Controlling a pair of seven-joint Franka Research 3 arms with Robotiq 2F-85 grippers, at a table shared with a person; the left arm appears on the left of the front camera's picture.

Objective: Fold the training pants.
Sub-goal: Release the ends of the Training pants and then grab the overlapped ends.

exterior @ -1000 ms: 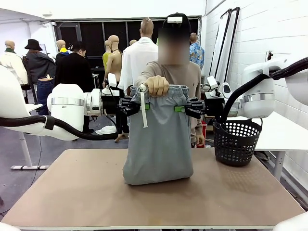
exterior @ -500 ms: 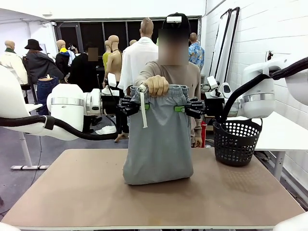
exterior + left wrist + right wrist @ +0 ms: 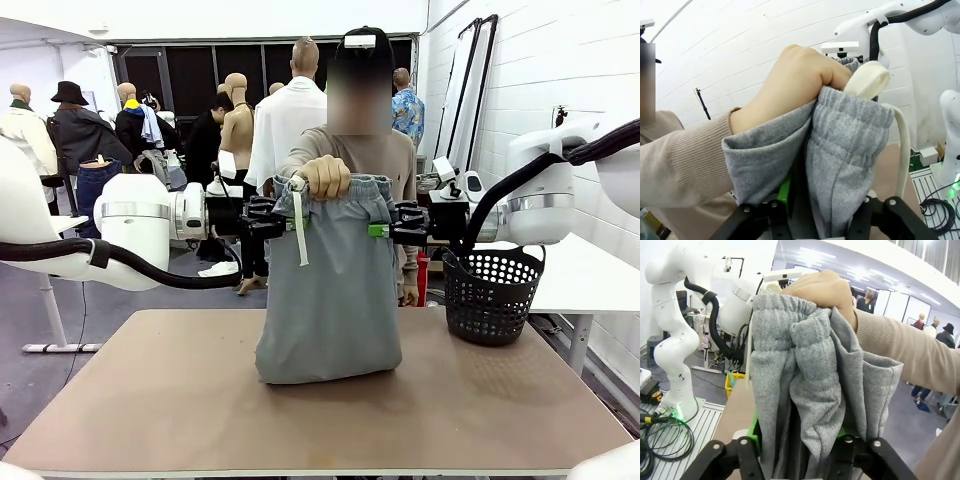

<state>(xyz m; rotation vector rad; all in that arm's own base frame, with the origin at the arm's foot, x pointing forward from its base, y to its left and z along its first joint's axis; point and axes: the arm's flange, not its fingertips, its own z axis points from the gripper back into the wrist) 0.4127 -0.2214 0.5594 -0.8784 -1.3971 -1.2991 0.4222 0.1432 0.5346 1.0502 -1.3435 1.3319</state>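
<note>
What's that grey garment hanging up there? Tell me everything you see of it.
The pants are soft light-grey sweat cloth, apparently doubled over, hanging upright. A person's hand bunches the gathered waistband at the top, and a white drawstring dangles below it. The bottom end slumps on the table. The left gripper and right gripper flank the upper edges, with cloth between their fingers.

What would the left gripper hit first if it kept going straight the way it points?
The training pants: their gathered top edge already sits between the jaws of the left gripper, held up by the person's hand. Whether the jaws actually grip the cloth is unclear.
</note>
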